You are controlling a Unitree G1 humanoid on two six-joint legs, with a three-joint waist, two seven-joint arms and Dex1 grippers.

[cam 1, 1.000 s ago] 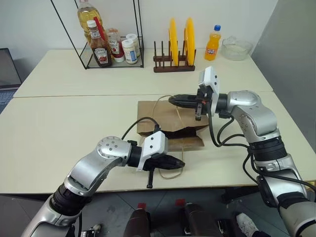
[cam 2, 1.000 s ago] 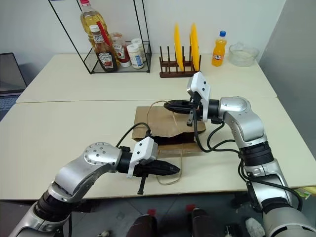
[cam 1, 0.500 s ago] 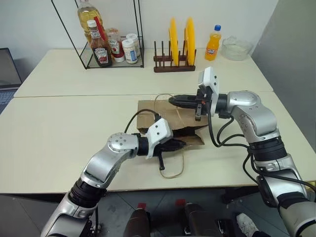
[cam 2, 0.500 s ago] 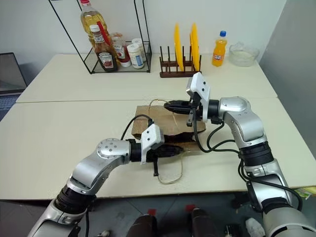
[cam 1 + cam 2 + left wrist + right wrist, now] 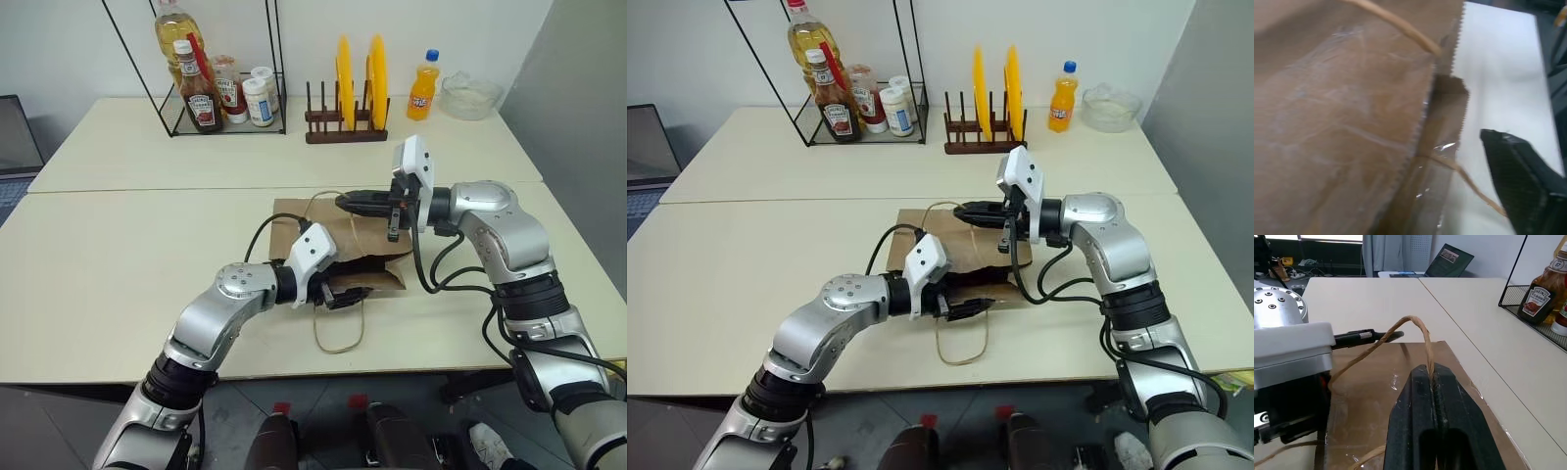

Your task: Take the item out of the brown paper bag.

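Note:
The brown paper bag (image 5: pixel 323 235) lies flat on the table, its dark mouth toward the front edge. My right gripper (image 5: pixel 341 201) is shut on the bag's far cord handle (image 5: pixel 1415 323) and holds it up a little above the paper. At the bag's mouth my left gripper (image 5: pixel 351 294) stands open, one black finger (image 5: pixel 1520 186) beside the serrated paper edge. The near cord handle (image 5: pixel 338 333) lies in a loop on the table under it. The item is hidden.
At the table's back stand a wire rack (image 5: pixel 201 98) with ketchup and oil bottles, a wooden rack of yellow plates (image 5: pixel 345 108), an orange soda bottle (image 5: pixel 421 88) and a glass bowl (image 5: pixel 468 96). The table's front edge runs just below the cord loop.
My left gripper has moved forward from the table's front edge to the bag's mouth, and its fingers have opened. The right gripper has kept still on the handle.

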